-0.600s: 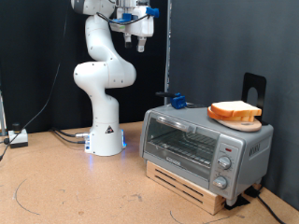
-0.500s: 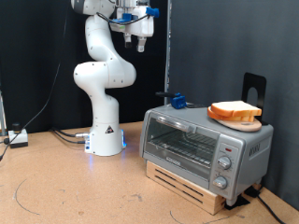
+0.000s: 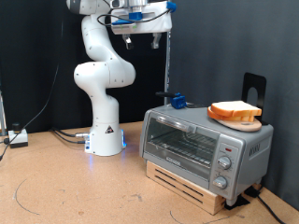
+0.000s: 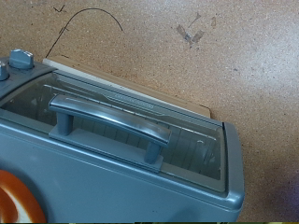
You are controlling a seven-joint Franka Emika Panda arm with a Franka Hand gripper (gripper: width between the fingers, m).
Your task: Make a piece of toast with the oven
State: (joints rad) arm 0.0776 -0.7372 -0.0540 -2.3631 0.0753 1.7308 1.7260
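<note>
- The white Panda arm [image 3: 101,70] is standing on its base at the exterior view's left, and it is carrying its end effector [image 3: 149,35] high up near the top of that view, well above the tabletop [image 3: 65,187] and well apart from everything on it.
- The end effector's fingers are wide open; nothing is showing between them.
- The silver toaster oven [image 3: 206,147] is sitting on a pale wooden board [image 3: 182,182] at the exterior view's right, its glass door [image 4: 131,131] closed and its grey bar handle [image 4: 107,119] lying across the top edge of the door.
- The round knobs [image 3: 224,163] are lining up down the panel at the oven's right end as the exterior view shows it.
- Two slices of toast [image 3: 234,113] are resting stacked on a wooden plate on the oven's roof, toward the knob end, pale cream on top with a golden-brown crust.
- In the wrist view the camera is looking down at the oven from above, and an orange-brown edge of the toast is peeking in at the frame's corner.
- A small blue object [image 3: 176,99] is resting on the oven's roof, at its back edge, near a thin upright pole [image 3: 168,65].
</note>
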